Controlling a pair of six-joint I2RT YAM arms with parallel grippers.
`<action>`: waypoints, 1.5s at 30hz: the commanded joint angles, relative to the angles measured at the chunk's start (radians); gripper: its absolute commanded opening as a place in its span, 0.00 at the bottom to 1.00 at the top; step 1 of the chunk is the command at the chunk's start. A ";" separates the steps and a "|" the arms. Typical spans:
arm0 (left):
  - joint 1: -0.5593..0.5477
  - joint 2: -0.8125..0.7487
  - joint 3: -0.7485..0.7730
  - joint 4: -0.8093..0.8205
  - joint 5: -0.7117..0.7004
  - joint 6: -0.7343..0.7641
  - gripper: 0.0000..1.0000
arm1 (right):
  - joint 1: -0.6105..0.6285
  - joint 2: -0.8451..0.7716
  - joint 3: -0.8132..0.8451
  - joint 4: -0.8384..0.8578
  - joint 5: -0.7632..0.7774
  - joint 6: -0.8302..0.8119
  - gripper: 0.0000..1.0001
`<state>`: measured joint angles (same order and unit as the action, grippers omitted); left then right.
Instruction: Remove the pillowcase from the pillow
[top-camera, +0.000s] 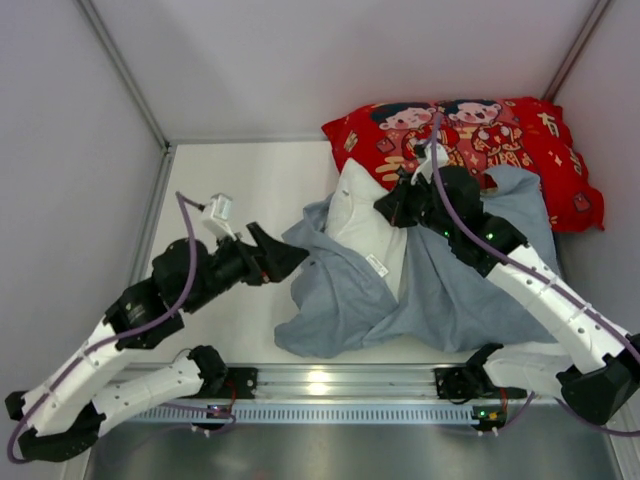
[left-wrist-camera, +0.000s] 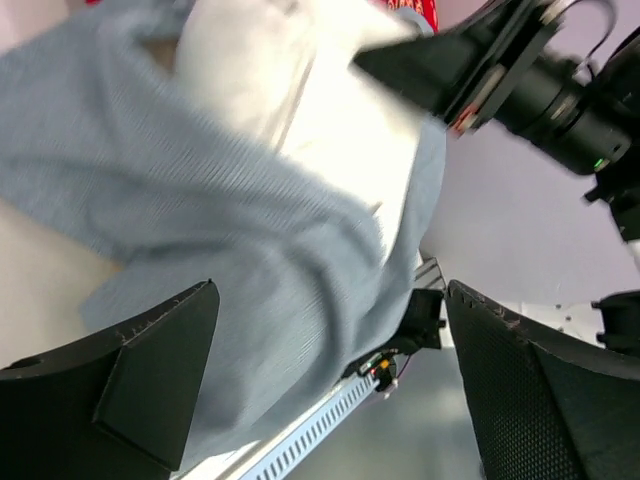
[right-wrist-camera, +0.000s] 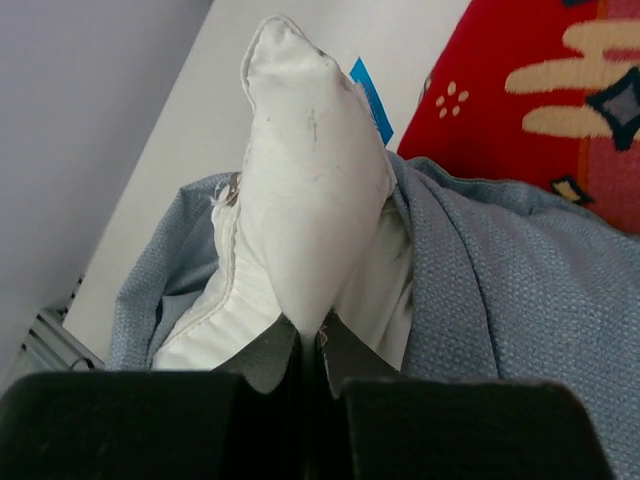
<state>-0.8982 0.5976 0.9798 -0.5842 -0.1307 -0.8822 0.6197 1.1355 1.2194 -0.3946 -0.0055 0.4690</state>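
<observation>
The blue-grey pillowcase lies crumpled mid-table, its reverse side showing. The white pillow sticks partly out of its opening, toward the back. My right gripper is shut on the pillow's cloth; in the right wrist view the pillow rises from the pinched jaws of that gripper, with the pillowcase bunched around it. My left gripper is open just left of the pillowcase. In the left wrist view its wide-apart jaws hold nothing, with the pillowcase and pillow ahead.
A red cartoon-print pillow lies at the back right against the wall, touching the pillowcase; it also shows in the right wrist view. White walls enclose the table on three sides. A metal rail runs along the near edge.
</observation>
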 joint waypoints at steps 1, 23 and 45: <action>-0.001 0.224 0.165 0.024 -0.007 0.106 0.99 | 0.009 -0.029 -0.061 0.060 0.012 -0.010 0.00; -0.214 0.732 0.327 -0.149 0.023 0.190 0.86 | 0.032 -0.076 -0.110 0.045 0.068 -0.064 0.00; -0.406 0.047 -0.354 0.036 0.045 -0.100 0.00 | 0.006 0.122 0.077 0.049 0.372 -0.059 0.00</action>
<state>-1.2900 0.7422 0.6647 -0.5617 -0.1757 -0.9260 0.6441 1.2331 1.2182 -0.4404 0.2417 0.4202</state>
